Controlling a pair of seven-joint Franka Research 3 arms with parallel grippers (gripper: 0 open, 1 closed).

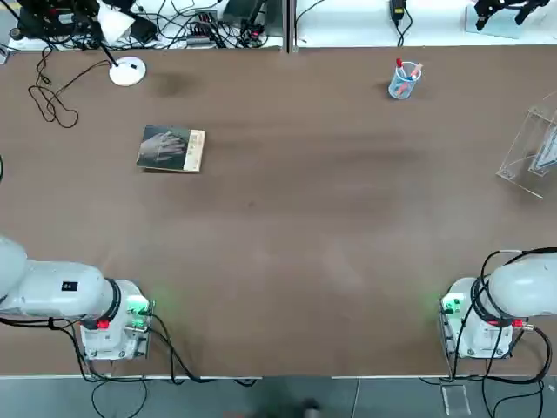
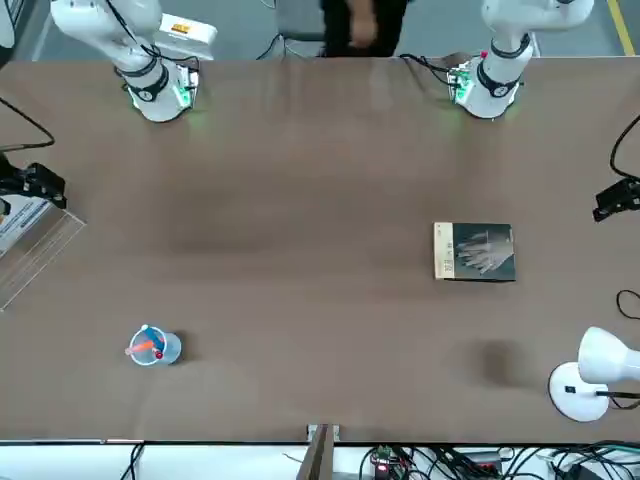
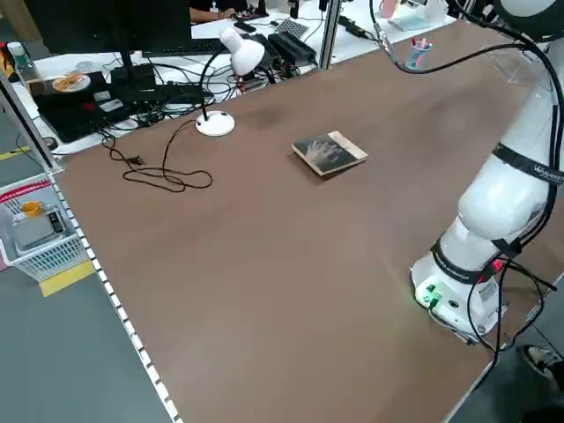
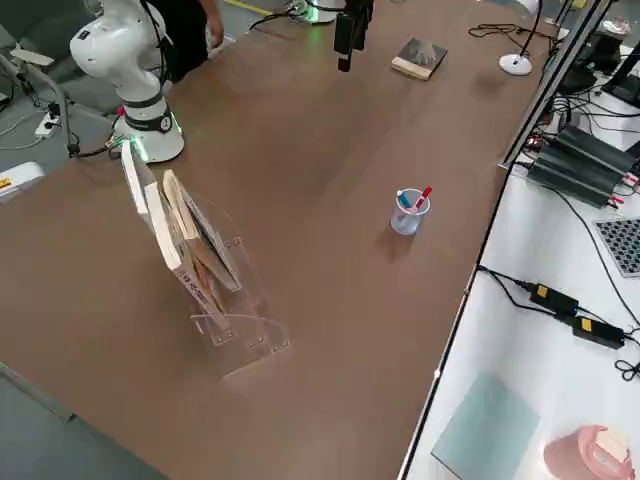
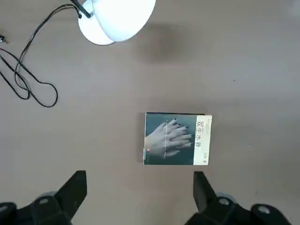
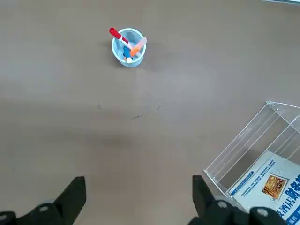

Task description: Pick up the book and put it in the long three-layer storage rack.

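The book [image 1: 171, 150] lies flat on the brown table at the far left, dark grey cover up, with its tan strip toward the middle of the table; it also shows as the book [image 2: 474, 251] and the book [image 5: 177, 138]. My left gripper [image 5: 138, 193] hangs high above the table on the near side of the book, open and empty. The long three-layer storage rack [image 1: 531, 148] stands at the table's right edge, seen closer as the rack [image 4: 215, 285] with booklets leaning in it. My right gripper [image 6: 138, 197] hovers open and empty above the table beside the rack [image 6: 246, 150].
A clear pen cup [image 1: 404, 80] with coloured pens stands at the far right of centre. A white desk lamp [image 1: 126, 70] and its looped black cable [image 1: 52, 100] sit at the far left corner, close behind the book. Both arm bases stand at the near edge.
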